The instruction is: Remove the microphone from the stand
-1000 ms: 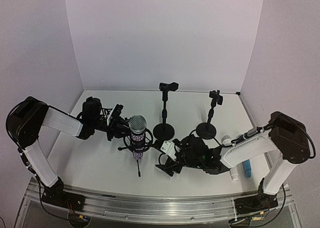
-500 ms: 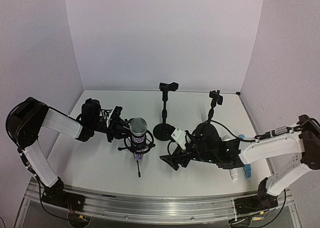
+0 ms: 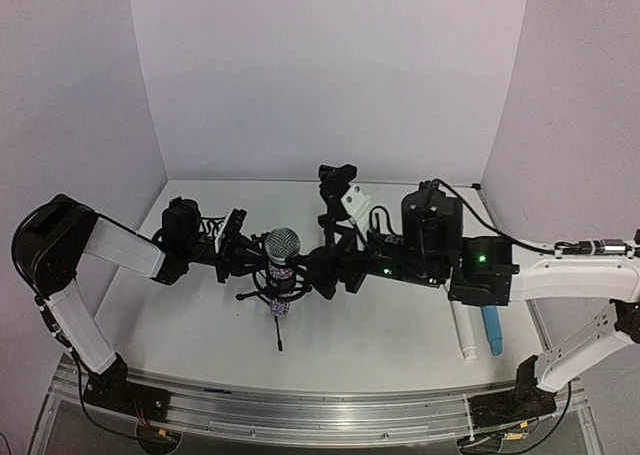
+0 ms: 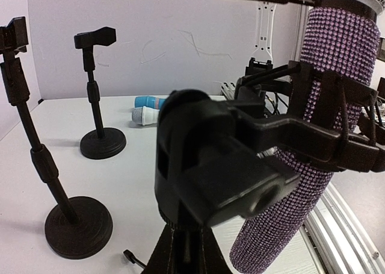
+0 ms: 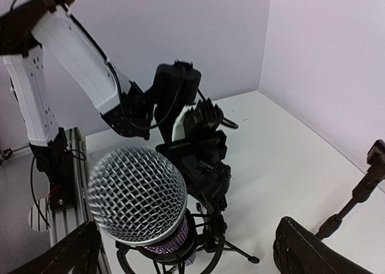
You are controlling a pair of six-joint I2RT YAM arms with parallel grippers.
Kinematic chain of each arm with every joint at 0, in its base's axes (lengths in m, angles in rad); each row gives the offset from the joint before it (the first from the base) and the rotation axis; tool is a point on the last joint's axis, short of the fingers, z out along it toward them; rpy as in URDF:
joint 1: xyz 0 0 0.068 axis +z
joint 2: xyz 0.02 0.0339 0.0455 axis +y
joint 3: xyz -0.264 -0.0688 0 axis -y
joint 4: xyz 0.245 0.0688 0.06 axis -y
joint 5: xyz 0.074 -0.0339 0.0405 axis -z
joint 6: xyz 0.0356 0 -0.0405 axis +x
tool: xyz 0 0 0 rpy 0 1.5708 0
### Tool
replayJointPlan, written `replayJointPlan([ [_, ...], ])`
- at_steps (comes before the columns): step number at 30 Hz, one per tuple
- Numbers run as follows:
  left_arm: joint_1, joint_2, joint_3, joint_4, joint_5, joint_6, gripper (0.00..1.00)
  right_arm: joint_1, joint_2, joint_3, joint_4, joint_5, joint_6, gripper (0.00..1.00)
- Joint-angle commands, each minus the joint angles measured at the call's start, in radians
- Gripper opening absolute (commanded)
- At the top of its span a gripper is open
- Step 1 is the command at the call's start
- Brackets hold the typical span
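Observation:
The microphone [image 3: 283, 243] has a silver mesh head and a purple glitter body. It stands upright in the black shock mount of a small tripod stand [image 3: 277, 333] at centre left. My left gripper [image 3: 238, 247] is shut on the stand's upper joint [image 4: 204, 165] from the left; its fingers [image 4: 187, 238] press together under that joint, with the purple body [image 4: 325, 105] right beside it. My right gripper [image 3: 315, 265] is open, just right of the microphone. In the right wrist view the mesh head [image 5: 137, 196] sits between the spread fingers [image 5: 319, 253], nearer the left one, with no contact visible.
Two empty stands are behind: one clip [image 3: 337, 173] shows above my right arm, the other [image 3: 432, 190] is mostly hidden by it; their bases [image 4: 78, 226] [image 4: 102, 143] show in the left wrist view. A white microphone [image 3: 463, 330] and a blue one [image 3: 493, 330] lie at right.
My right arm has lifted off the table and swung left and up to the microphone, its open jaws now around the head. The left gripper has stayed on the stand.

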Motion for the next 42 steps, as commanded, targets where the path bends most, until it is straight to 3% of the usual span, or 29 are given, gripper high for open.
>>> replayJointPlan([
  [1,0.003,0.019,-0.044,-0.104,-0.132,-0.057,0.03,0.001,0.101,0.014,0.098,-0.011,-0.044,0.98],
  [6,0.001,0.015,-0.060,-0.091,-0.151,-0.062,0.03,0.001,0.179,0.032,0.190,0.021,-0.057,0.98],
  [12,-0.003,0.011,-0.058,-0.077,-0.192,-0.063,0.06,0.001,0.233,0.058,0.221,0.016,-0.072,0.86],
  [16,-0.003,0.004,-0.046,-0.079,-0.168,-0.076,0.21,0.001,0.240,0.034,0.225,0.074,-0.111,0.68],
  [21,-0.003,-0.013,-0.024,-0.116,-0.086,-0.084,0.47,-0.001,0.247,0.019,0.223,0.096,-0.167,0.57],
  [24,0.001,-0.037,-0.011,-0.168,-0.041,-0.057,0.55,-0.010,0.236,-0.011,0.221,0.097,-0.169,0.54],
  [28,0.013,-0.051,0.009,-0.220,-0.024,-0.012,0.57,-0.025,0.245,-0.011,0.204,0.065,-0.165,0.50],
  [36,0.017,-0.042,0.057,-0.212,0.030,0.017,0.59,-0.031,0.263,0.011,0.182,0.022,-0.132,0.56],
  [42,-0.007,-0.022,0.046,-0.198,0.043,0.062,0.59,-0.040,0.262,0.026,0.182,-0.032,-0.082,0.69],
])
